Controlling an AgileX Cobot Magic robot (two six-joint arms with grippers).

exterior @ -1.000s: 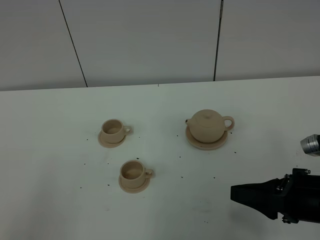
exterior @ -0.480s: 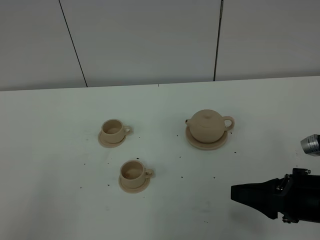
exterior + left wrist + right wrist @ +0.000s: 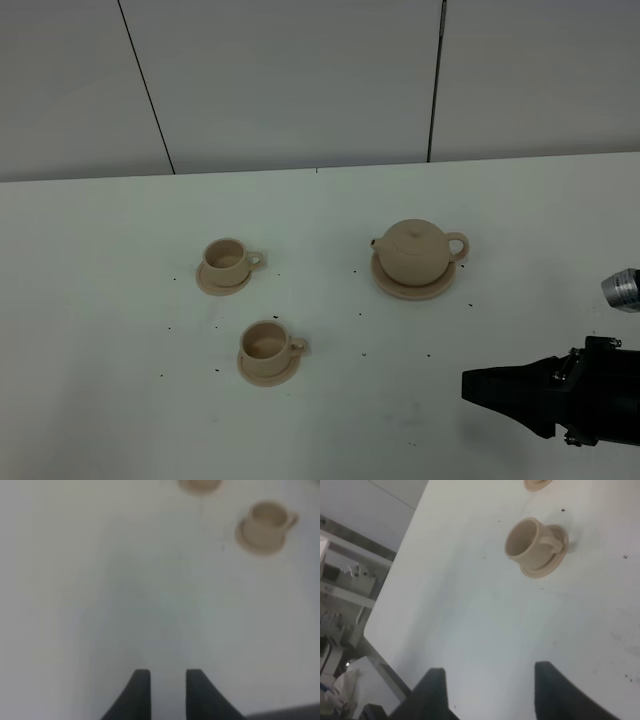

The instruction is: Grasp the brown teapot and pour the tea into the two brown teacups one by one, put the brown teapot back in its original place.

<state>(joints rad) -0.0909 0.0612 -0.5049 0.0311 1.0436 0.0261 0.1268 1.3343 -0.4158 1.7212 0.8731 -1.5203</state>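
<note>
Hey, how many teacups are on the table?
2. The far teacup sits left of the teapot; the near teacup sits in front of it, closer to the camera. None seems hidden.

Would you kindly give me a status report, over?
Left gripper open, empty. Right gripper open, empty. Brown teapot on saucer, untouched. Nothing in the way.

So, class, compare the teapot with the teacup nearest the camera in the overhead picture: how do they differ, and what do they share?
Size: the teapot is far bigger than the nearer teacup.
Top: the teapot is closed by a knobbed lid; the teacup is open.
Spout: the teapot has a short one; the teacup has none.
Shared: matte tan colour, a loop handle, each on a round saucer, a wide saucer and a small saucer.
</note>
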